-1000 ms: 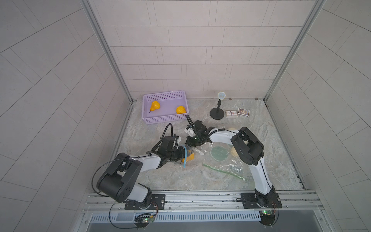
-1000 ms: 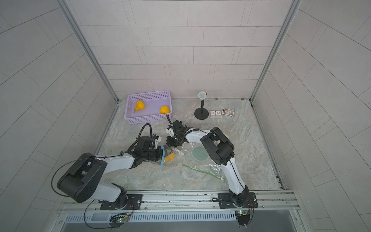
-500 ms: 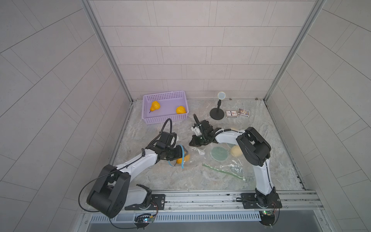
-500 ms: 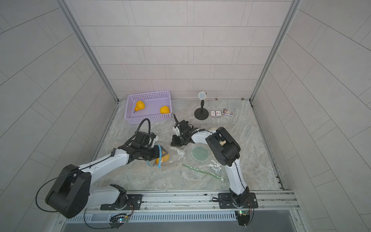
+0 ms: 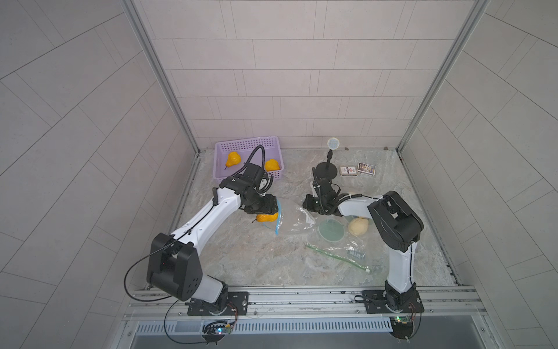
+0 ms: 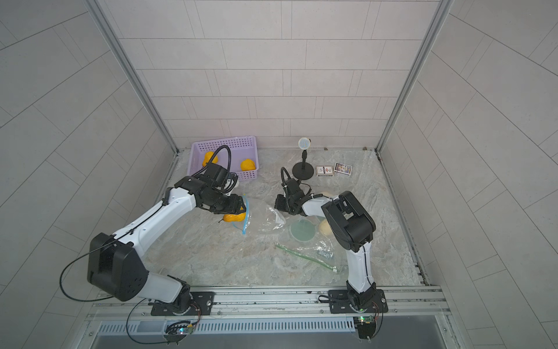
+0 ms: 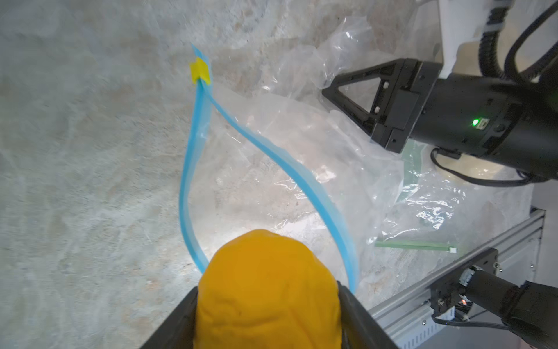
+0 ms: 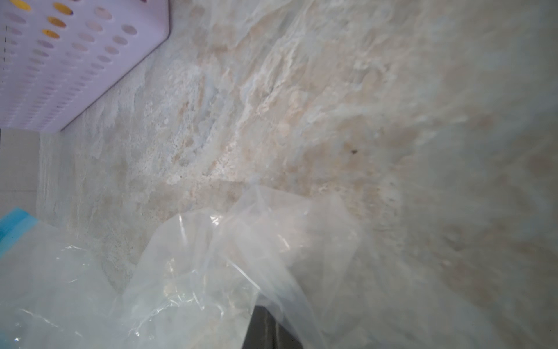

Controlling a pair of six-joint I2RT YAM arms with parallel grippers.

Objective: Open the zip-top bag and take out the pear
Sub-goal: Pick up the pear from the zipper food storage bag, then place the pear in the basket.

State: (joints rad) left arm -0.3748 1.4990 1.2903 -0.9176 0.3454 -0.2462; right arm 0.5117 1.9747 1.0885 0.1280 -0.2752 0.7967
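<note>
Orange, firm and faintly bumpy, the pear [image 5: 267, 218] sits clamped across its fat belly in my left fingers [image 5: 265, 210], just outside the open blue mouth of the bag [image 7: 287, 157]. I judge it light and unlikely to squash. My right fingers [image 7: 327, 90] are closed, pinching the bag's thin, slippery far end.

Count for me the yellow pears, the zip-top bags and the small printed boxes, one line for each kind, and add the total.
Yellow pears: 3
Zip-top bags: 2
Small printed boxes: 2
Total: 7
</note>
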